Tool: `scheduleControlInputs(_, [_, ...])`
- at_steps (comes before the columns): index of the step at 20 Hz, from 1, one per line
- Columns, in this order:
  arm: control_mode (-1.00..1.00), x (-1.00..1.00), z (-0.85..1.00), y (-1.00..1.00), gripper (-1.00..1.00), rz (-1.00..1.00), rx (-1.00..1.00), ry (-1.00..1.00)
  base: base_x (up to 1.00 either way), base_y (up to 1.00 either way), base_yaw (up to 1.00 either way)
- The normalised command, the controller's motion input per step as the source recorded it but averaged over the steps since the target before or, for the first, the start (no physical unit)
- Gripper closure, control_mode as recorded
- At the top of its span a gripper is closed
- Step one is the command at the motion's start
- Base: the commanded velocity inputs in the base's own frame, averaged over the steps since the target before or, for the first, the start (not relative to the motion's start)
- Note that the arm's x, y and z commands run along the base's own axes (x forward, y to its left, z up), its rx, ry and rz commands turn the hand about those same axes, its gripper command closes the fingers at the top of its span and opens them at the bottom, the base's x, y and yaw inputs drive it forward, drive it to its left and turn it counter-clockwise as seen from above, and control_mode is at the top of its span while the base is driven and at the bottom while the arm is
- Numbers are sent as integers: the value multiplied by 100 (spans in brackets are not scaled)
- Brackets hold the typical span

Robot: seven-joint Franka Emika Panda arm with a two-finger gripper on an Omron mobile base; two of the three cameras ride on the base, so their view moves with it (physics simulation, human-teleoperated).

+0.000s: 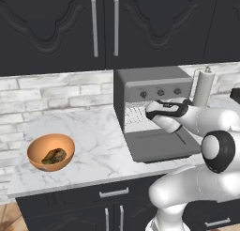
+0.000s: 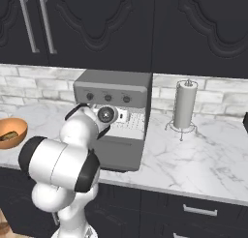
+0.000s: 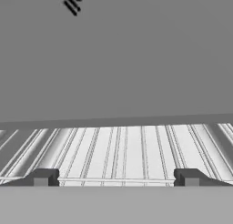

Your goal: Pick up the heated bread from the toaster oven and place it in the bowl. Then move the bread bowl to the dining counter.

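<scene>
- The gripper (image 3: 116, 178) is inside the oven (image 1: 152, 87), its jaws spread wide; the two dark fingertips (image 3: 44, 177) stand far apart at the bottom of the hand view.
- Nothing sits between the fingertips; they hold nothing and hover just above the wire rack (image 3: 132, 148).
- The rack's bright bars run away from the hand, under the oven's flat grey front panel.
- In the left base view the hand (image 1: 165, 111) reaches into the oven's opening, above the dropped door (image 1: 159, 145).
- The oven stands on the marble worktop (image 1: 93, 131) against the white brick backsplash, with three dark knobs (image 1: 160, 92) across its front.
- The bowl (image 1: 50, 151) sits on the worktop well to the left of the oven, near the front edge.
- A dark olive-brown bread piece (image 1: 54, 155) lies inside the bowl.
- The heated bread cannot be made out in these views.
- A paper towel roll (image 2: 185, 105) stands upright on its wire holder to the right of the oven.
</scene>
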Motion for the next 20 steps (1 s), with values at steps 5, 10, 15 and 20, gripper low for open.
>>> scheduleControlInputs(5, [-100,-14,-6,-7,-100,0,0,-15,0,0,0])
scheduleControlInputs(10, [-100,-31,-21,-7,-100,0,0,-9,0,0,0])
scheduleControlInputs(15, [-100,2,8,-1,-100,0,0,-7,0,0,0])
scheduleControlInputs(20, [-100,4,17,0,-100,0,0,-9,0,0,0])
